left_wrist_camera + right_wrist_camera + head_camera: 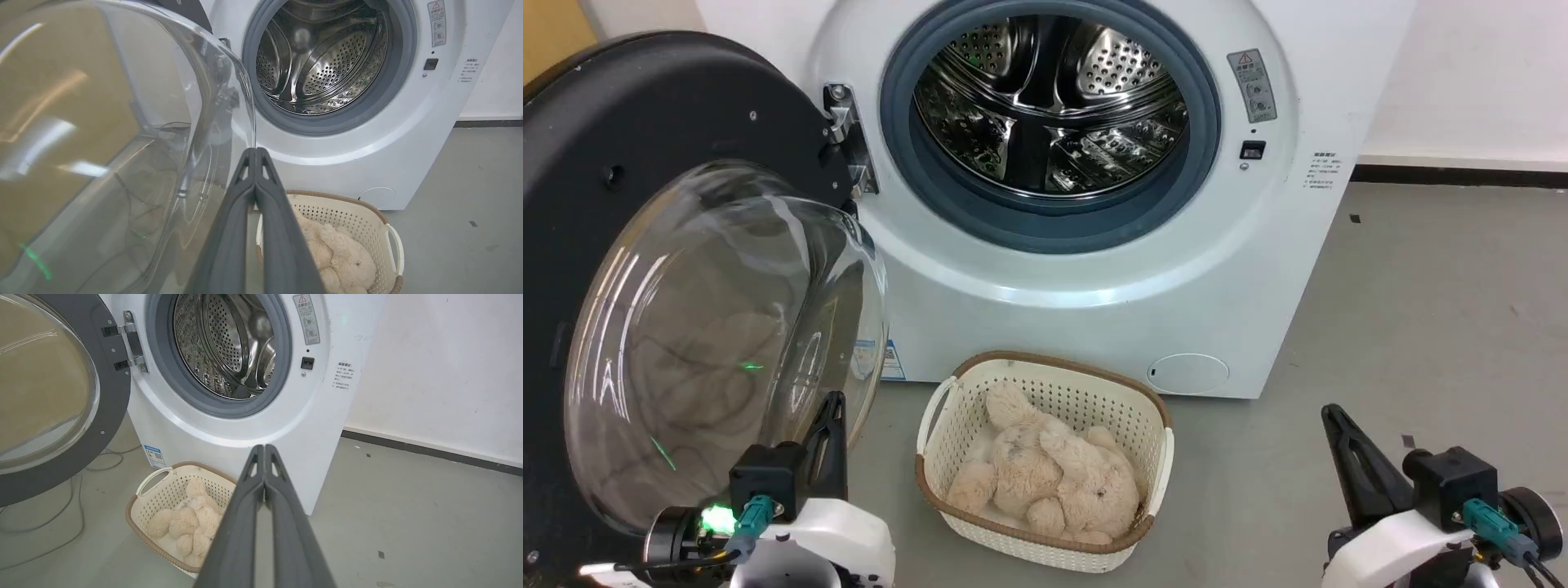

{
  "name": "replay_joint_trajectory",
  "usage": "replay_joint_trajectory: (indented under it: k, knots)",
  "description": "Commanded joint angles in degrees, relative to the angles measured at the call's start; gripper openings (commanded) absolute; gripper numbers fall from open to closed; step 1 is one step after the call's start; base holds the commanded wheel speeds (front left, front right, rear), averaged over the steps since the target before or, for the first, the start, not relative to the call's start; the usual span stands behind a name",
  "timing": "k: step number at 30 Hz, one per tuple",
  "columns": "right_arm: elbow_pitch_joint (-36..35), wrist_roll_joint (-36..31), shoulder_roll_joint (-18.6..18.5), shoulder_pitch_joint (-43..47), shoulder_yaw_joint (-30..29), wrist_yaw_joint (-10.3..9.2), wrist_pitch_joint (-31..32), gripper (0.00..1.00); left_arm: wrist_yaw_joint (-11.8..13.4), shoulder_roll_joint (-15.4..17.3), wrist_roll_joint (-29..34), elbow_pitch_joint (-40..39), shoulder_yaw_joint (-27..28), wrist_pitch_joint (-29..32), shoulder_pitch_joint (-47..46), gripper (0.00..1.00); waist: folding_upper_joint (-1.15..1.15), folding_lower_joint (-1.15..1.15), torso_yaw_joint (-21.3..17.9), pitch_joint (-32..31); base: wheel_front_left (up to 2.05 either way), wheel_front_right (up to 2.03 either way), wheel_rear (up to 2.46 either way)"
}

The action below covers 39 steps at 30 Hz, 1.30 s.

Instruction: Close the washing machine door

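The washing machine door (621,204) hangs wide open at 9 o'clock in your head view. It swings on the hinge (845,135) at the left of the opening, and its inner face and bulging glass window (727,343) are turned toward you. The washing machine (1094,327) fills 12 o'clock, and its steel drum (1045,106) looks bare, so nothing has been done yet towards closing.

Your left gripper (835,404) is at 7 o'clock with its fingers pressed flat together and holding nothing. Its tip is just beside the lower right edge of the glass; I cannot tell whether it touches. Closed fingers make a stiff blade, which probably suits pushing better than pinching. But it is on the inner side of the door, so I judge you must reach round to the outer face or the free edge before a push will swing it shut.

Your right gripper (1335,416) is at 5 o'clock, also clamped on nothing and well apart from the door, so it looks parked out of the way.

A basket (1094,400) with a plush toy (1054,474) sits on the floor at 6 o'clock, just in front of the machine. Watch that the door's lower rim clears it.
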Motion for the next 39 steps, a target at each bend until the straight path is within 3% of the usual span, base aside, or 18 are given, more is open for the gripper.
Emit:
replay_joint_trajectory:
  k: [1, 13, 14, 24, 25, 26, 27, 39]
  knots:
    - [0.1, -0.4, 0.3, -0.8, 0.0, 0.05, 0.0, 0.0, -0.2, 0.0, 0.2, -0.2, 0.1, 0.0, 0.8, 0.0, 0.0, 0.0, 0.0, 0.0, 0.0, 0.0, 0.0]
    - [0.1, -0.4, 0.3, -0.8, 0.0, 0.05, 0.0, 0.0, -0.2, 0.0, 0.2, -0.2, 0.1, 0.0, 0.8, 0.0, 0.0, 0.0, 0.0, 0.0, 0.0, 0.0, 0.0]
    - [0.0, 0.0, 0.0, 0.0, 0.0, 0.01, 0.0, 1.0, 0.0, 0.0, 0.0, 0.0, 0.0, 0.0, 0.0, 1.0, 0.0, 0.0, 0.0, 0.0, 0.0, 0.0, 0.0]
    - [0.4, 1.0, 0.0, -0.1, -0.7, 0.0, -1.0, 1.0, 1.4, 0.0, -0.1, 0.2, -0.6, -1.0, -0.1, 1.0, 0.0, 0.0, 0.0, 0.1, 0.0, 0.0, 0.0]
    - [0.4, 1.2, 0.0, -0.1, -0.8, 0.0, -1.1, 1.0, 1.5, 0.0, 0.0, 0.2, -0.7, -1.1, -0.1, 0.5, 0.0, 0.0, 0.1, 0.1, 0.0, 0.0, 0.0]
    - [0.5, 1.3, 0.0, -0.2, -0.9, 0.0, -1.3, 1.0, 1.7, 0.0, 0.0, 0.3, -0.7, -1.3, -0.1, 0.11, 0.0, 0.0, 0.1, 0.1, 0.0, 0.0, 0.0]
    - [0.5, 1.4, 0.0, -0.2, -1.0, 0.0, -1.4, 1.0, 1.8, 0.0, 0.0, 0.3, -0.8, -1.4, -0.1, 0.0, 0.0, 0.0, 0.1, 0.2, 0.0, 0.0, 0.0]
    - [1.0, 2.8, 0.1, -0.3, -2.2, 0.01, -2.8, 1.0, 2.9, 0.5, -0.1, -1.3, -1.7, -2.8, -1.7, 0.0, 0.0, 0.0, 1.3, 0.3, 0.0, 0.0, 0.0]
